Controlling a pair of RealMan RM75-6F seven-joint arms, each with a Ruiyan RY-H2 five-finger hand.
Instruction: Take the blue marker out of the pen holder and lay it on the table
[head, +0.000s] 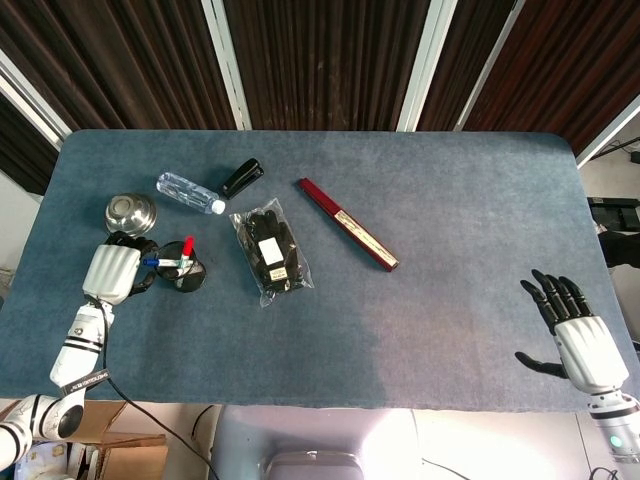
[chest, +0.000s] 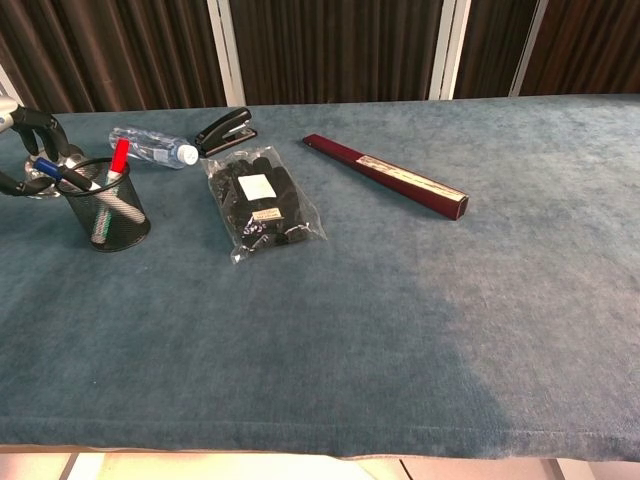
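The black mesh pen holder (head: 183, 271) (chest: 106, 207) stands at the table's left. A blue marker (head: 154, 262) (chest: 46, 166) leans out of it to the left, and a red marker (head: 187, 246) (chest: 118, 158) stands beside it. My left hand (head: 113, 272) (chest: 30, 135) is right against the holder's left side. Its fingers curve over and under the blue marker's cap with a gap still showing; I cannot see a firm grip. My right hand (head: 582, 338) hovers open, fingers spread, at the table's near right corner, and appears only in the head view.
A steel bowl (head: 129, 213) sits just behind my left hand. A water bottle (head: 189, 192), a black stapler (head: 241, 178), a bagged black item (head: 270, 251) and a long dark red box (head: 348, 224) lie to the right of the holder.
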